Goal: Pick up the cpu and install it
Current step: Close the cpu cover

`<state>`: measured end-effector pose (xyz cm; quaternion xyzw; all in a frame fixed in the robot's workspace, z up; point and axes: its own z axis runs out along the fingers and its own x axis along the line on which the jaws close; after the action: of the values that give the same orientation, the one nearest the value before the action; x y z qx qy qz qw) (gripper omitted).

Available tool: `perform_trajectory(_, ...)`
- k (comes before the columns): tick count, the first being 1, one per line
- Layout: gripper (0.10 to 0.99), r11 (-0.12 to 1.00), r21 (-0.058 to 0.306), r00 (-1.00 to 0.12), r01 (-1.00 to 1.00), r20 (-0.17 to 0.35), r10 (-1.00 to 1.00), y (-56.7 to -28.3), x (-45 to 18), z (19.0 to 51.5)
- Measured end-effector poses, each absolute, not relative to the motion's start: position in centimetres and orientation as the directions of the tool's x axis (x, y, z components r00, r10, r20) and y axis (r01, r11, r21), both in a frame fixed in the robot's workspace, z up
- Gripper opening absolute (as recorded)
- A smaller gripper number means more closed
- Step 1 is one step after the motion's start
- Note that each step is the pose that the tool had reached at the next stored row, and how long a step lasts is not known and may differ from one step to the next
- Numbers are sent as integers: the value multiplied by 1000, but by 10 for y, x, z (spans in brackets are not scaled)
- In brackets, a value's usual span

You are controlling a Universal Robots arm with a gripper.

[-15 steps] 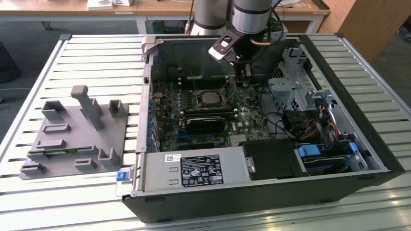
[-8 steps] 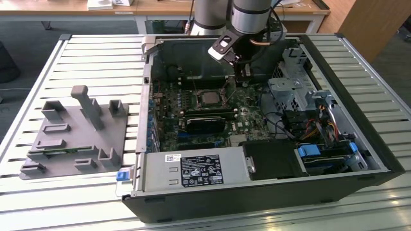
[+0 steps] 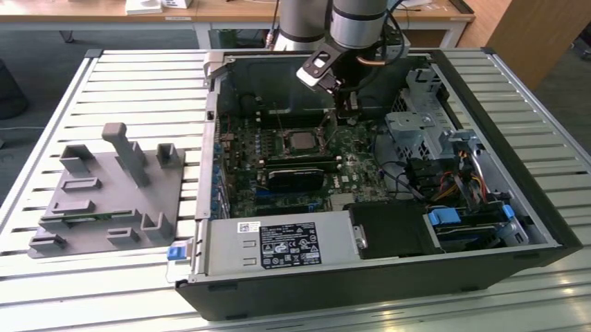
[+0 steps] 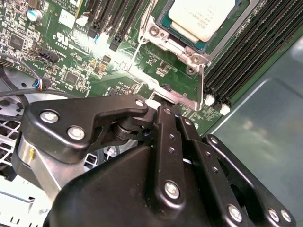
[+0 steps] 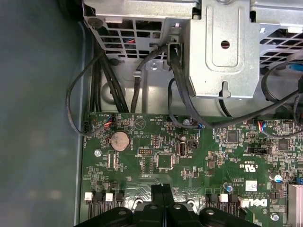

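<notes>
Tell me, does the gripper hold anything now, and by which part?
Nothing that shows: the gripper is shut with nothing seen in it, and the cpu lies in its socket.

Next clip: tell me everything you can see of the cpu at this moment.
The cpu is a flat square chip with a pale silvery metal top and a thin dark green rim. It lies flat, top up, seated within the socket's metal frame on the motherboard, inside the open computer case. In the exterior view it shows as a small grey square. The frame surrounds it. The gripper sits beside the socket, apart from the chip.
</notes>
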<state>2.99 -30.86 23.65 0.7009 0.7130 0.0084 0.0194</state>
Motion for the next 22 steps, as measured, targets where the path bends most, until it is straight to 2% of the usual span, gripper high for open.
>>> perform_trajectory(22, 106, 17, 39, -17, 999, -16, 1000, -309, 23, 236)
